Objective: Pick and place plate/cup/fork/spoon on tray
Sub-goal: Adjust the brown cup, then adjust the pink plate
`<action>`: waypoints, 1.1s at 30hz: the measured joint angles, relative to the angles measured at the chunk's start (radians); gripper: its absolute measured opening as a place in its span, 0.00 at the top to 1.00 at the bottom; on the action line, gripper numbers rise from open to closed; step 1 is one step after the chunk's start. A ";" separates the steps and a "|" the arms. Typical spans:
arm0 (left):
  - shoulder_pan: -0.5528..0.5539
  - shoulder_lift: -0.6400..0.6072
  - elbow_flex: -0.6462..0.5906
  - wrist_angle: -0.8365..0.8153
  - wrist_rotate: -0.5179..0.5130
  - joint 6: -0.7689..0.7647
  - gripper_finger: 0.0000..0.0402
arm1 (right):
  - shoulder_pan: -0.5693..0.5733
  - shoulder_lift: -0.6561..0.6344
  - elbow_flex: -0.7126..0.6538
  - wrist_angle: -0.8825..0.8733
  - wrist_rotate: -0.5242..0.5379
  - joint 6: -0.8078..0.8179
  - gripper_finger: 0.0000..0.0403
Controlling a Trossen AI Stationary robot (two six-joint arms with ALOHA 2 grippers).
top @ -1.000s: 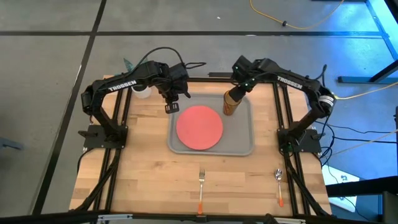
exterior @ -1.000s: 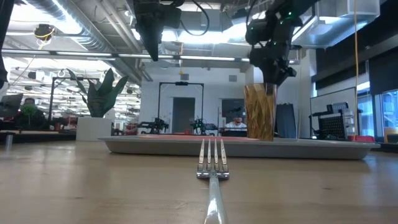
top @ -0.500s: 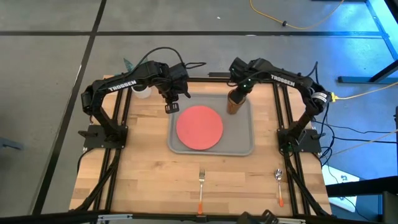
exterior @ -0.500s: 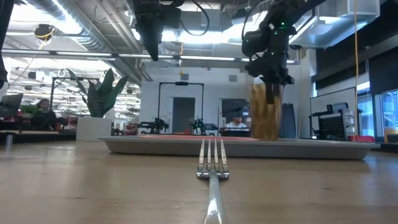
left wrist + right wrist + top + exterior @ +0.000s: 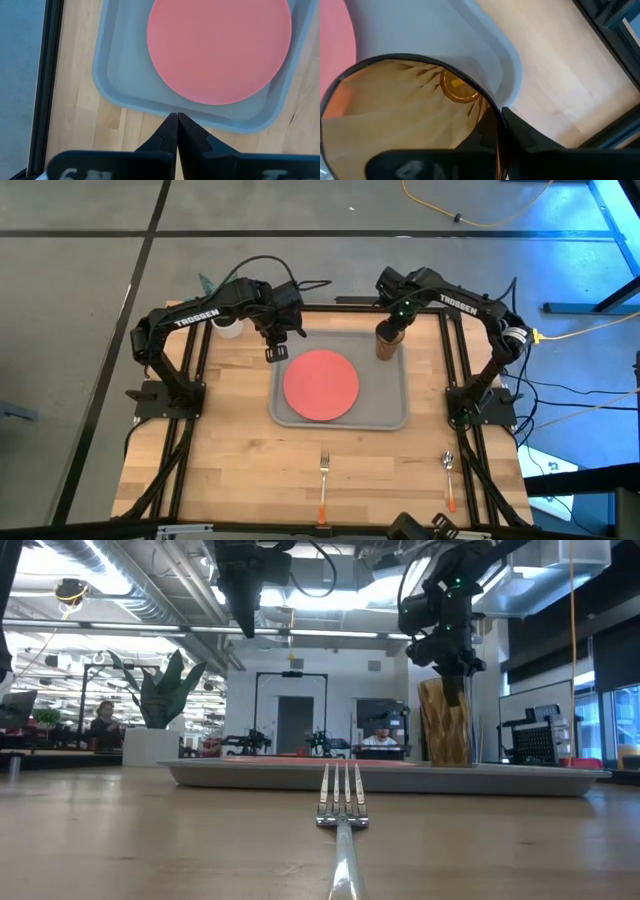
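The amber cup [image 5: 388, 340] [image 5: 445, 725] [image 5: 395, 110] stands upright at the far right corner of the grey tray [image 5: 390, 415] [image 5: 470, 45], with my right gripper [image 5: 394, 326] [image 5: 452, 675] [image 5: 499, 112] shut on it from above. The coral plate [image 5: 320, 384] [image 5: 220, 45] lies flat on the tray. My left gripper [image 5: 275, 352] [image 5: 176, 116] hangs shut above the tray's far left corner and holds nothing. The fork [image 5: 323, 470] [image 5: 341, 800] and the spoon [image 5: 449, 470] lie on the table near its front edge. My right gripper grips the cup's rim [image 5: 487, 100] on one side, with one finger inside the cup and one finger [image 5: 520, 132] outside. The fingers come from above, pointing down. The cup stays upright with its base [image 5: 447, 762] down at the tray; the tray's rim hides whether it rests there.
A white pot with a green plant [image 5: 228, 328] [image 5: 160, 690] stands at the table's far left. The arms' dark frames [image 5: 170, 440] [image 5: 480, 430] run along both sides of the table. People show in the room beyond in the low view.
My right gripper has carried the cup over the tray toward the table's right and far edges, from beside the plate to the tray's far right corner. The cup has stayed upright. My left gripper has kept still.
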 joint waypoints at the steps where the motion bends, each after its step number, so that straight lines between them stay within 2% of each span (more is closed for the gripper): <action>1: 0.000 0.000 0.000 0.000 0.000 0.000 1.00 | 0.000 0.000 -0.003 0.001 0.000 -0.005 0.98; 5: 0.000 0.000 0.000 0.011 0.000 0.000 1.00 | 0.000 -0.001 -0.005 0.008 -0.001 -0.011 0.97; 16: 0.000 0.000 0.000 0.007 0.000 0.000 1.00 | -0.003 0.002 -0.008 0.017 0.002 -0.010 0.77; 25: 0.000 0.000 0.000 0.001 0.000 -0.001 1.00 | -0.003 -0.002 -0.008 -0.022 0.002 0.004 0.76; 33: 0.000 0.000 0.000 -0.001 0.000 -0.002 1.00 | -0.004 -0.067 -0.007 -0.001 0.008 0.030 0.75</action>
